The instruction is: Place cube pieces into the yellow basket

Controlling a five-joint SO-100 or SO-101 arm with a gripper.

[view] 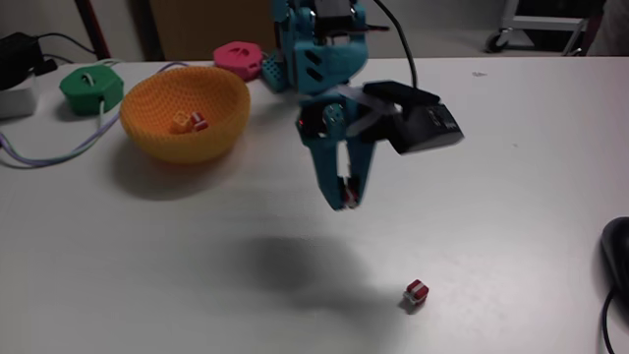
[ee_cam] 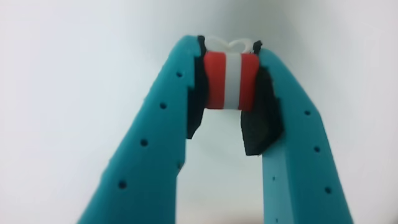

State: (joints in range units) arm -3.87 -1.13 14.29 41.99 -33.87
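Observation:
My teal gripper [view: 346, 202] hangs above the middle of the white table, shut on a red cube piece with a white band [ee_cam: 231, 79], held between the black pads near the fingertips [ee_cam: 269, 99]. In the fixed view that held cube [view: 345, 192] shows as a sliver of red between the fingers. The yellow basket [view: 162, 138] stands at the back left, left of the gripper, with a red cube piece [view: 199, 123] and a yellow-orange one [view: 181, 122] inside. Another red cube piece [view: 416, 292] lies on the table at the lower right of the gripper.
A green round device [view: 91, 87] with a cable sits left of the basket, a pink one [view: 239, 54] behind it. A black box [view: 425, 123] is on the arm's right. A dark object [view: 617, 261] pokes in at the right edge.

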